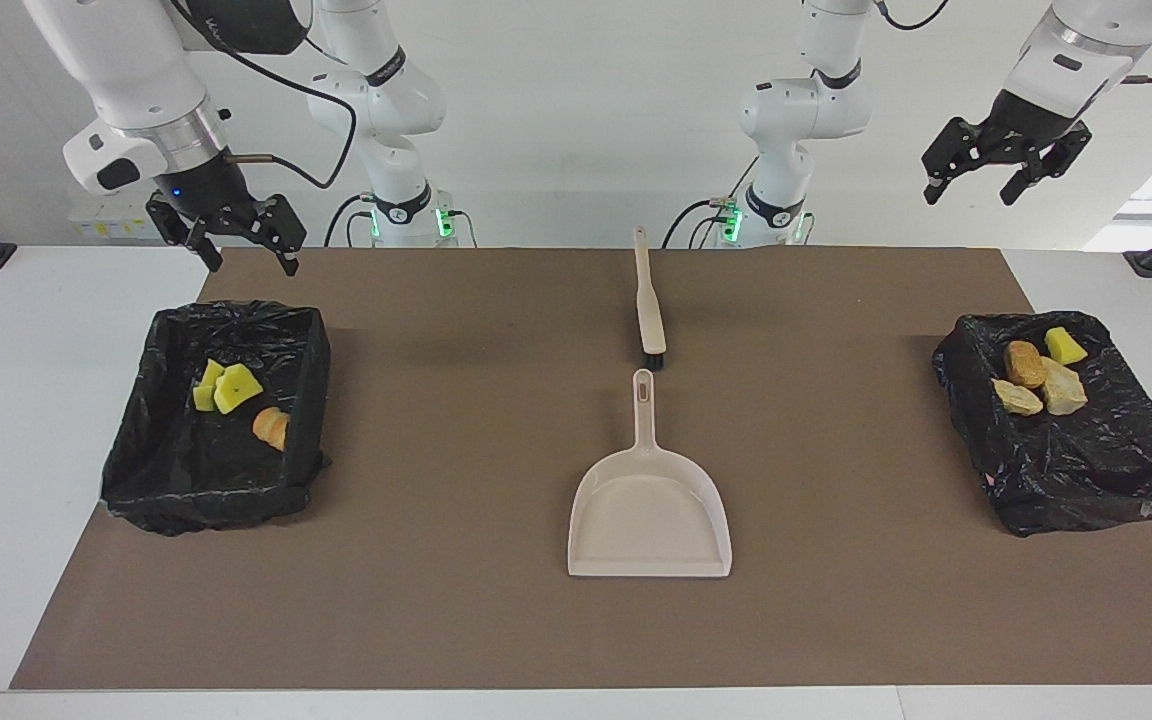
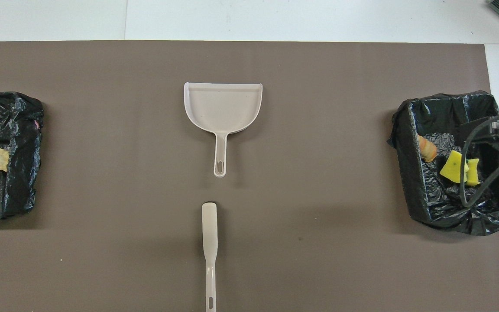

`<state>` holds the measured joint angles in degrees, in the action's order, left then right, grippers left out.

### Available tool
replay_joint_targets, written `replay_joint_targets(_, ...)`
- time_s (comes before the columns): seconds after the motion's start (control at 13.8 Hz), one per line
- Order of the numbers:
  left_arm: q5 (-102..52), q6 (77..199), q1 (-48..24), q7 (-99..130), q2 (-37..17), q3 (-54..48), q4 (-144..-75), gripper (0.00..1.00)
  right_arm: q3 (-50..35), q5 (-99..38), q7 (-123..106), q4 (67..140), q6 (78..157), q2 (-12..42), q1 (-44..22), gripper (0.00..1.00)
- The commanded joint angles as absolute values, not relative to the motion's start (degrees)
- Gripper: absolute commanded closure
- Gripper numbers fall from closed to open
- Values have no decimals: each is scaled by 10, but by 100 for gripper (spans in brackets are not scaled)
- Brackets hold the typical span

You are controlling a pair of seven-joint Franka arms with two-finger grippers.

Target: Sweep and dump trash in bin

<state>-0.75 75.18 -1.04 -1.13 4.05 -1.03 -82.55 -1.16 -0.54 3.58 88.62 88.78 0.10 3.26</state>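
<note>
Trash lies in two black-lined bins: sponges and a bread lump mid-left, more scraps mid-right. Left gripper, upper right, fingers spread, empty. Right gripper, upper left, also spread. Dustpan and brush lie centre

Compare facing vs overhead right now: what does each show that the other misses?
Facing only: much of both arms, with the left gripper raised high above the bin at its end, and the right gripper above the bin at its end; both open, empty. It also shows all four scraps in the left arm's bin.

Overhead only: the brush handle's hanging hole, and the empty dustpan seen flat from above.

Both: dustpan and brush in line at mid-table, the mat bare of trash, sponge pieces and a bread lump in the right arm's bin.
</note>
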Motion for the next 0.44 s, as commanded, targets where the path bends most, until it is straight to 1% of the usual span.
replay_joint_targets(0.0, -5, 739, -5, -18, 40, -11, -821, 0, -16, -7, 43, 904, 900, -11, 46, 0)
replay_joint_targets(0.22, 0, 735, -5, -18, 34, -11, -815, 0, -17, -9, 42, 903, 900, -11, 47, 0)
replay_joint_targets(0.36, 0, 735, -6, -18, 26, -6, -813, 0, -16, -8, 38, 904, 876, -13, 45, 0)
